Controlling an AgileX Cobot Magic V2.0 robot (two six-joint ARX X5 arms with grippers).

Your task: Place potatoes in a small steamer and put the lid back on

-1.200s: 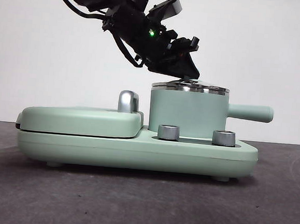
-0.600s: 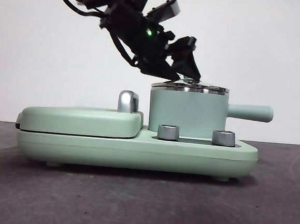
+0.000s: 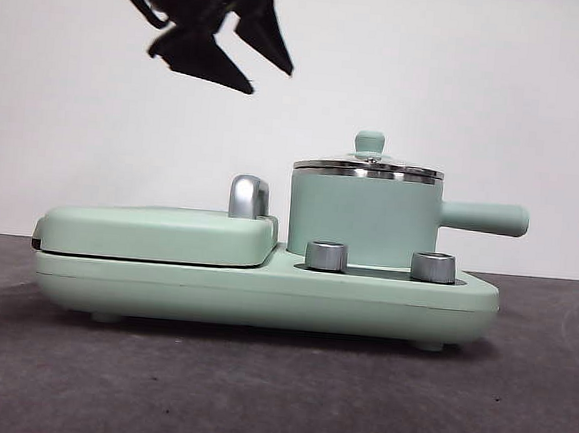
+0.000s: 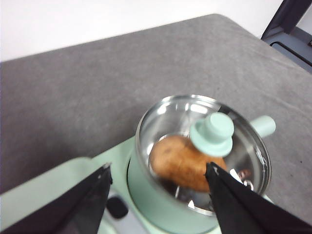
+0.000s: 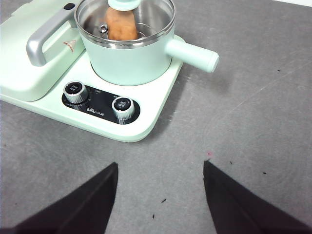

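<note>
The small steamer stands on the right half of the mint-green appliance, its straight handle pointing right. The glass lid sits flat on its steel rim, green knob up. In the left wrist view the potatoes show as one brown lump under the lid, inside the steamer. My left gripper hangs open, high above and left of the steamer, holding nothing. My right gripper is open over the grey table, in front of the steamer.
A flat lidded griddle with a chrome handle fills the appliance's left half. Two steel dials sit on the base in front of the steamer. Grey table surrounds the appliance.
The left gripper, down at the lid's knob before, has let go and risen up and to the left. The lid stays on the steamer, its knob now in full view.
</note>
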